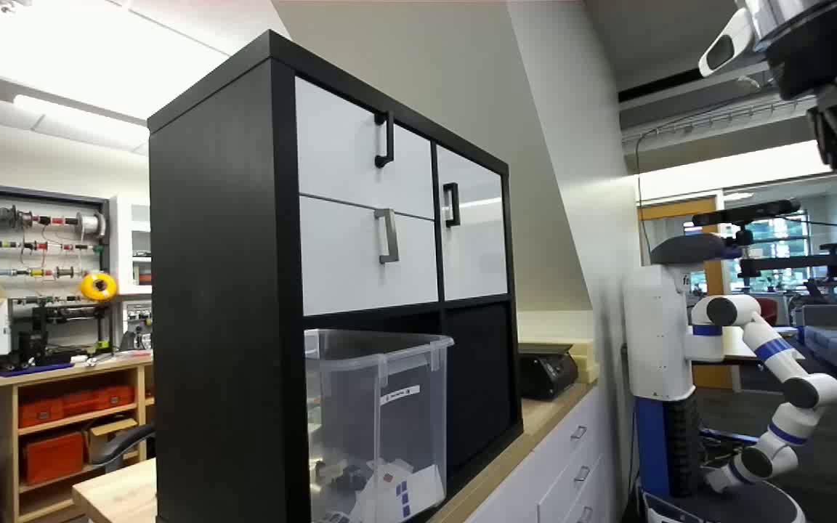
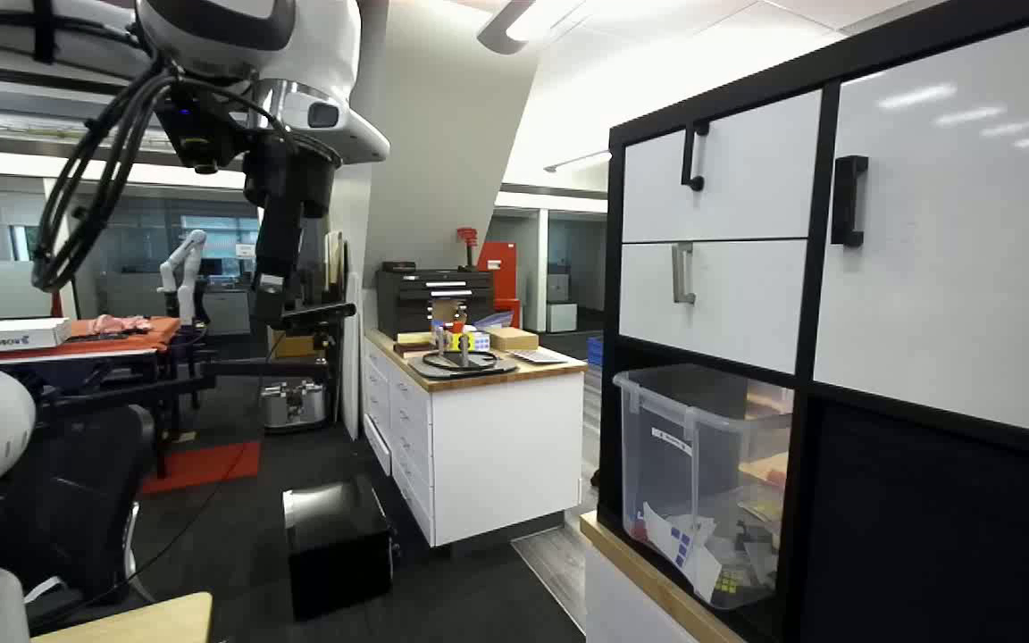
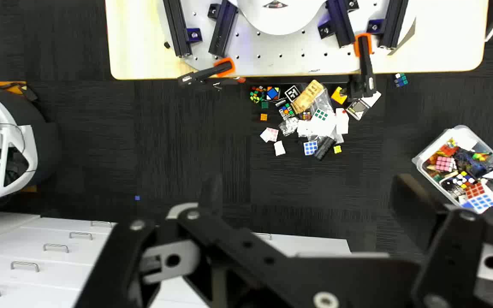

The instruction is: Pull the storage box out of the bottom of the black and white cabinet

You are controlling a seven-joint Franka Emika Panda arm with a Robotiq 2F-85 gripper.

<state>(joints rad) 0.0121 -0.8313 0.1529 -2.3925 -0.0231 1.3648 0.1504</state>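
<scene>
1. Storage box (image 1: 411,392): clear plastic, thick rim, loose contents showing through the wall. Stood in the bottom compartment of the black and white cabinet (image 1: 208,276), below two stacked white drawer fronts (image 1: 360,250).
2. Box edges: rim lay under the shelf edge, a dark gap between them in an exterior view. In both exterior views a front corner overlapped the frame, apparently slightly proud of it.
3. Cabinet footing: white base unit (image 2: 631,603), topped by wood; a narrow wooden ledge (image 2: 648,572) ran before the frame.
4. Gripper (image 3: 310,194): fingers (image 3: 413,203) spread wide apart, floor visible between them, nothing held. In an exterior view it pointed downward, well apart from the cabinet, open air between.
5. Floor (image 3: 186,141): dark carpet, a broad stretch in the wrist view between the wooden table (image 3: 443,51) and white drawers (image 3: 37,256). Loose puzzle cubes (image 3: 310,148) lay near the table's edge.
6. Second clear bin (image 3: 418,162): on the floor, packed with cubes and other pieces.
7. Black box (image 2: 336,545): on the floor, apart from the base unit, carpet and grey planking between.
</scene>
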